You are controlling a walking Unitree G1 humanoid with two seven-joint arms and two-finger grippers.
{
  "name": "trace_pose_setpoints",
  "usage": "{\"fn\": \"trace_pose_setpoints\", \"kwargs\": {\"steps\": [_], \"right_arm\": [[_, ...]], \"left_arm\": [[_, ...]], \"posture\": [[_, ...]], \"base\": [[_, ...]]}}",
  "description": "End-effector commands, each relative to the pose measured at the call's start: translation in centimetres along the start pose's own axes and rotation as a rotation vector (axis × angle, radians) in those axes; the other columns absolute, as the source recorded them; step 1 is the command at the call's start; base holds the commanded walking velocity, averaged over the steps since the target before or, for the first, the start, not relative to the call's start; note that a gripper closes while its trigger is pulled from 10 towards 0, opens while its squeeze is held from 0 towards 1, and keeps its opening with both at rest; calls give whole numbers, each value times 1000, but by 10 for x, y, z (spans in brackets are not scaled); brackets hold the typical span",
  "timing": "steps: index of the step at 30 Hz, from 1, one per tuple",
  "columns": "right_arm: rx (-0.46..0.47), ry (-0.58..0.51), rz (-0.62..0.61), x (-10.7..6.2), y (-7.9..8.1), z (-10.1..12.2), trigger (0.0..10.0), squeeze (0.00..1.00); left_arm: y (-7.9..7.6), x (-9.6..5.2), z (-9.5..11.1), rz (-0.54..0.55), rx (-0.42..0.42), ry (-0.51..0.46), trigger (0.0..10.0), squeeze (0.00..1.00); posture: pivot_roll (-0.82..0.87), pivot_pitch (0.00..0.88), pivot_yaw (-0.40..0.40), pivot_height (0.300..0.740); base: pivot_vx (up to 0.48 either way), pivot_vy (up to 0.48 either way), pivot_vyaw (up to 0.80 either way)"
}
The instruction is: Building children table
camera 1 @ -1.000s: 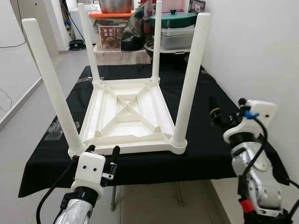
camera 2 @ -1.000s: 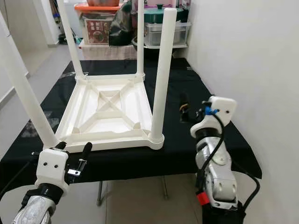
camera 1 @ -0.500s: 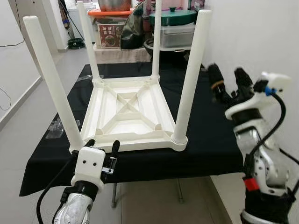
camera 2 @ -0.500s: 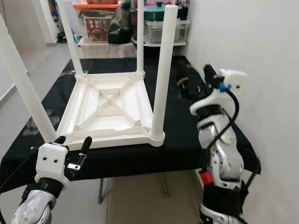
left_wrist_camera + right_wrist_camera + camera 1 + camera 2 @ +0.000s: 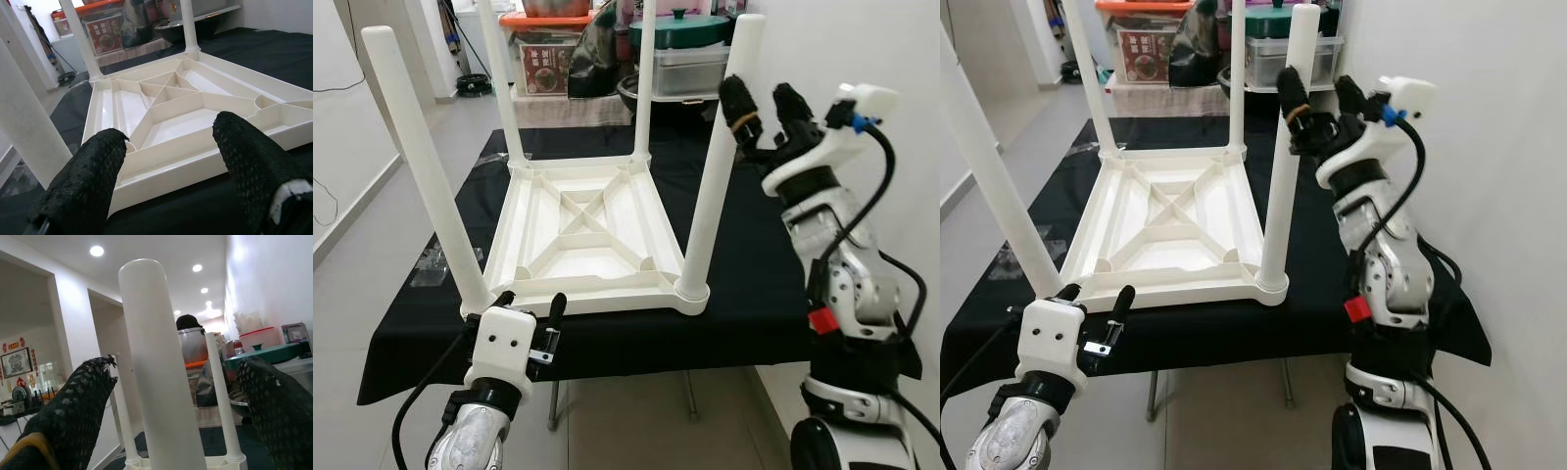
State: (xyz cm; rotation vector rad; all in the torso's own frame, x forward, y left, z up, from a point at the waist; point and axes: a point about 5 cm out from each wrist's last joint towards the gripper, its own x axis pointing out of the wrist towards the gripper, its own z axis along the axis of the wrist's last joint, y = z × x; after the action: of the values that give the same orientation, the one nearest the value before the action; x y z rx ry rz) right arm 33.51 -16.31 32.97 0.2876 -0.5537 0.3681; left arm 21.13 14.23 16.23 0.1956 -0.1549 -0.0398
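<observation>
White plastic children's table (image 5: 582,235) lies inverted on a black cloth (image 5: 754,294), with four legs (image 5: 423,166) pointing up. Right gripper (image 5: 766,110) is raised beside the top of the near right leg (image 5: 715,166), fingers spread, leg between them in the right wrist view, not clamped. Left gripper (image 5: 527,305) hovers spread at the table's near edge, gripping nothing.

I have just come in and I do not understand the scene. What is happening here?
A white table lies upside down on a black cloth, all four legs pointing up. The right gripper is open, raised beside the top of the near right leg, not gripping it. The left gripper is open, low at the near edge.
</observation>
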Motion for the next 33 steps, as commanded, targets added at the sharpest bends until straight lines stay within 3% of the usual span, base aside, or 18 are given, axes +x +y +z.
{"fn": "trace_pose_setpoints", "kwargs": {"steps": [1,5,9,16,17,18,19,28,33], "right_arm": [[16,-19,24,5,4,3,10000,0],[11,-25,37,11,7,5,10000,0],[-98,0,39,36,12,6,10000,0],[-173,10,45,59,13,14,10000,0],[-190,9,39,63,12,16,4549,0],[-190,9,39,63,12,16,4549,0],[-204,16,33,66,11,17,0,0],[-235,61,-7,78,4,15,0,0],[-138,74,8,86,6,11,0,0]], "left_arm": [[0,0,-3,4,12,16,10000,0],[0,-1,-4,5,11,17,10000,0],[-3,0,-4,-1,7,17,10000,0],[-6,-1,-3,-5,3,16,10000,0],[-7,-2,-3,-8,3,18,10000,0],[-7,-2,-3,-8,3,18,10000,0],[-7,-2,-3,-8,1,18,10000,0],[-10,-2,-3,-9,-1,18,10000,0],[-10,0,-2,-13,-1,12,10000,0]], "posture": [[50,29,-41,740],[48,30,-43,740],[42,43,-49,740],[37,46,-57,740],[36,46,-59,740],[36,46,-59,740],[36,46,-59,740],[34,42,-70,740],[36,39,-74,740]], "base": [[0,0,0],[0,0,0],[0,0,0],[0,0,0],[0,0,0],[0,0,0],[0,0,0],[0,0,0],[0,0,0]]}}
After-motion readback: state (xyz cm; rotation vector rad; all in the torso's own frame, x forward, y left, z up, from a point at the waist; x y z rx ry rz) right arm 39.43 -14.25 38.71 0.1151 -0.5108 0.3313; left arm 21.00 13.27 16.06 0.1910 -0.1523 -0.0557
